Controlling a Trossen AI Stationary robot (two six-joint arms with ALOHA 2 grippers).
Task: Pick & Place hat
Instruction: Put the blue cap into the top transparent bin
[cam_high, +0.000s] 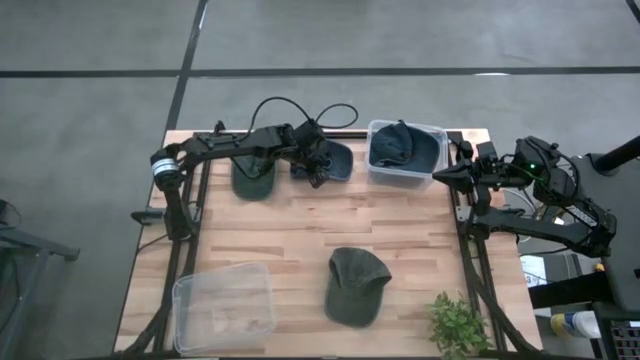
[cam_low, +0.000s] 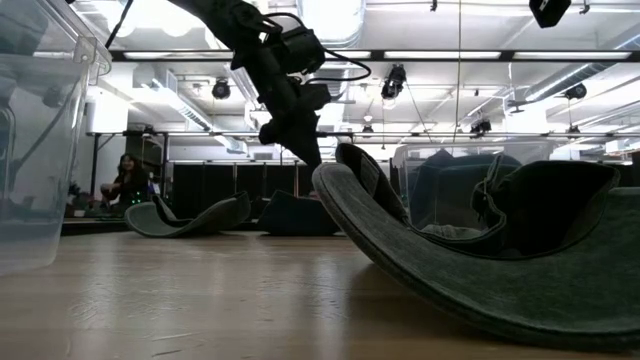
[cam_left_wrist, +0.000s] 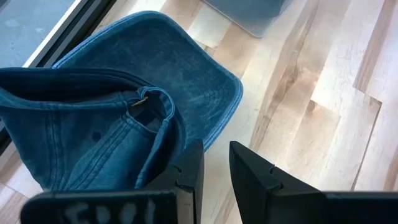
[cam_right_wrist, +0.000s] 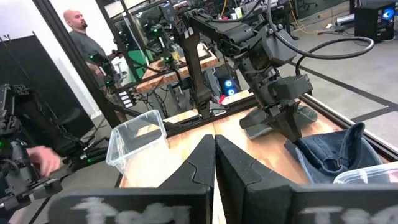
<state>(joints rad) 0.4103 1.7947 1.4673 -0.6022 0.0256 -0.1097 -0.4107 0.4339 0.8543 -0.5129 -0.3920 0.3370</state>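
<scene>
A blue denim hat lies on its brim and crown at the table's far middle, and also shows in the left wrist view and the low view. My left gripper hangs just above its near side, open by a narrow gap, with one finger beside the crown's back opening. In the low view the left gripper stands clear above the hat. My right gripper waits at the right edge, shut.
An olive hat lies under my left arm. A dark green hat lies at the near middle. A clear bin at the far right holds another blue hat. An empty clear bin stands near left, a plant near right.
</scene>
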